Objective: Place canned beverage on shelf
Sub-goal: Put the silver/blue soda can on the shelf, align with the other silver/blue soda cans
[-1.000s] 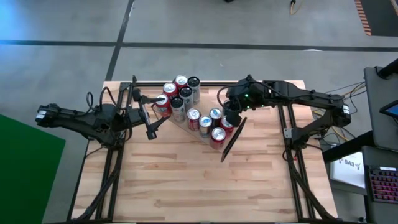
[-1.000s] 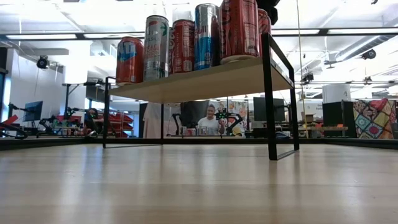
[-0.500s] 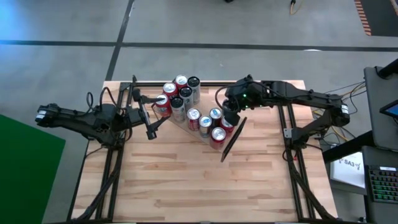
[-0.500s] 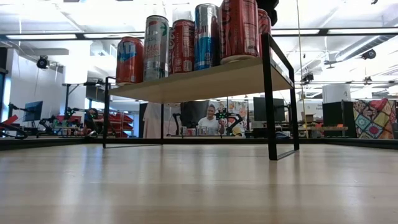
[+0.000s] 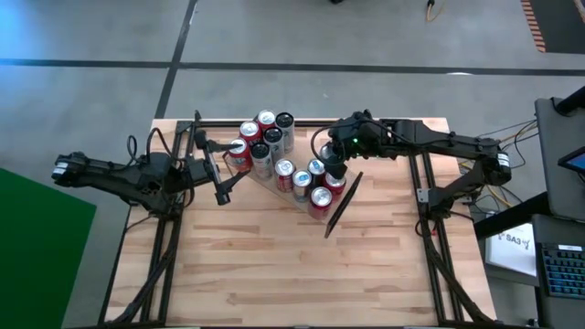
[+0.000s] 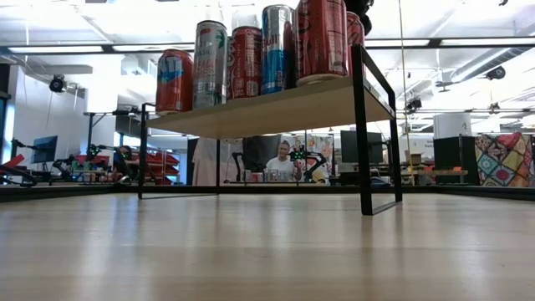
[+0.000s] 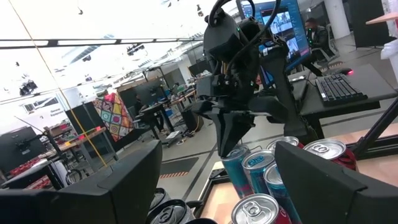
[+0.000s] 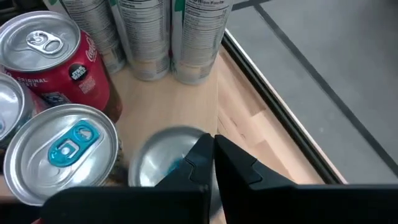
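- On the shelf [image 6: 276,107], a light-wood plank on thin black end frames at the table's [image 5: 274,265] far middle, stand about ten upright cans in two clusters.
- One red can [image 8: 53,59] reads "ORIGINAL" with a Star Wars badge; two silver cans show nutrition panels.
- A blue-tabbed can [image 8: 163,163] stands under the right gripper [image 5: 335,169], whose jaws are pressed together, holding nothing.
- The left gripper [image 5: 222,174], jaws spread wide and empty, hovers at the shelf's left end.
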Available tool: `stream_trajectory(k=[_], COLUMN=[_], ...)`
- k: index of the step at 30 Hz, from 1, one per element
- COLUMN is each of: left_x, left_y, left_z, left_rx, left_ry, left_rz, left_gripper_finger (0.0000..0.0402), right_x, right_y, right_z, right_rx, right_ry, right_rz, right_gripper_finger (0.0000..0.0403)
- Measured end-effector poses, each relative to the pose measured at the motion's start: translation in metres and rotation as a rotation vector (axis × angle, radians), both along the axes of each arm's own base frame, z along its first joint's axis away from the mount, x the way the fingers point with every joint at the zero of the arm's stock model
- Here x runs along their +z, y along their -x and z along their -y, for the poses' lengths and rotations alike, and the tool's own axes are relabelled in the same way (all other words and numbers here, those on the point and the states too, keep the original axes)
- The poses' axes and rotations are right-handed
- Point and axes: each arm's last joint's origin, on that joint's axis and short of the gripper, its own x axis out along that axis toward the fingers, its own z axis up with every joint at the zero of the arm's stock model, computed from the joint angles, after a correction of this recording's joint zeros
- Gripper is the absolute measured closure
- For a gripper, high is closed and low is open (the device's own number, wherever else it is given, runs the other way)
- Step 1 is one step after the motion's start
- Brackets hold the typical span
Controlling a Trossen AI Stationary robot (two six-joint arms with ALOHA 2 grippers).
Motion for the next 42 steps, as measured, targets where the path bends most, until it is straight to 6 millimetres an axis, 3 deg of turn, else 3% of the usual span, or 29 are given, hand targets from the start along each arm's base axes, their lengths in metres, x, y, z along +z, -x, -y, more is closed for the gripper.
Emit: stream_trajectory(k=[16, 23, 32, 42], left_x=[0.0, 0.0, 0.0, -0.006], left_y=[0.0, 0.0, 0.0, -0.009], left_z=[0.0, 0.0, 0.0, 0.002], left_rx=[0.0, 0.0, -0.002, -0.007], left_ry=[0.0, 0.001, 0.007, 0.009], left_rz=[0.0, 0.0, 0.003, -0.032], left_gripper_finger=[0.0104, 0.0104, 0.0104, 0.0105], right_x=[0.001, 0.014, 0.023, 0.027], right_y=[0.001, 0.004, 0.004, 0.002], right_z=[0.0, -0.002, -0.021, -0.054], right_rx=[0.012, 0.024, 0.104, 0.165], right_ry=[0.013, 0.025, -0.037, -0.097], right_rz=[0.001, 0.035, 0.069, 0.108], right_gripper_finger=[0.0394, 0.0394, 0.0394, 0.0394])
